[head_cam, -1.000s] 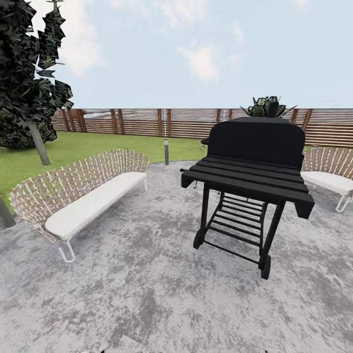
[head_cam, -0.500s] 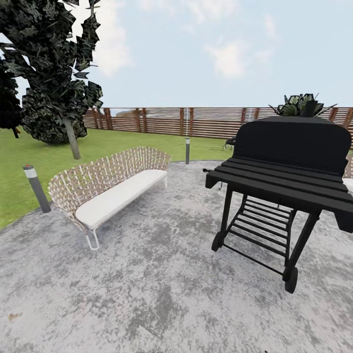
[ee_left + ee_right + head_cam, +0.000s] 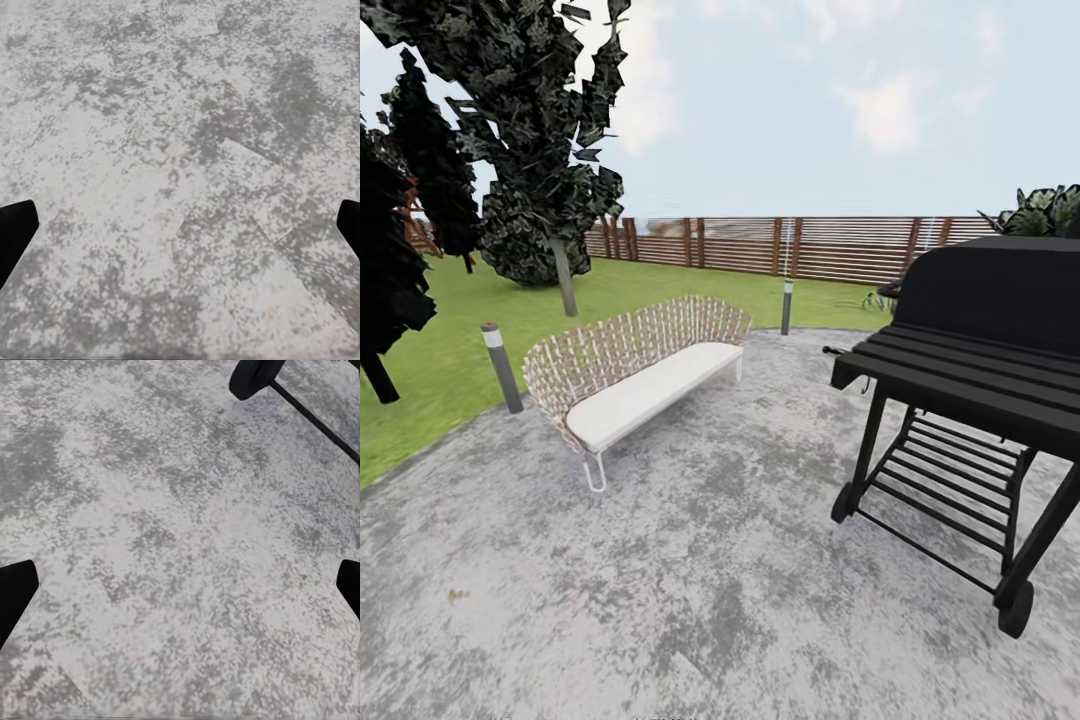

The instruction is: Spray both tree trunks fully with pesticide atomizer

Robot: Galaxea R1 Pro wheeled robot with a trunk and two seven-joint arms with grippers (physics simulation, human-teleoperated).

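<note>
Head view, left to right: dark conifers (image 3: pixel 510 150) on the lawn (image 3: pixel 440 340); bollard light (image 3: pixel 502 366); woven bench (image 3: pixel 640 370) on the grey paving (image 3: pixel 690 600); slat fence (image 3: pixel 780 245); black grill (image 3: pixel 970 400).
Task items: I cannot locate the atomizer or either thick-trunked tree.
Left gripper (image 3: pixel 180 225): jaws spread wide, holding nothing, over paving.
Right gripper (image 3: pixel 180 585): jaws spread wide, holding nothing; grill wheel (image 3: pixel 255 376) near.
Step advice: I judge I should turn slowly, scan the lawn, and keep clear of the grill.
Writing: none legible.
</note>
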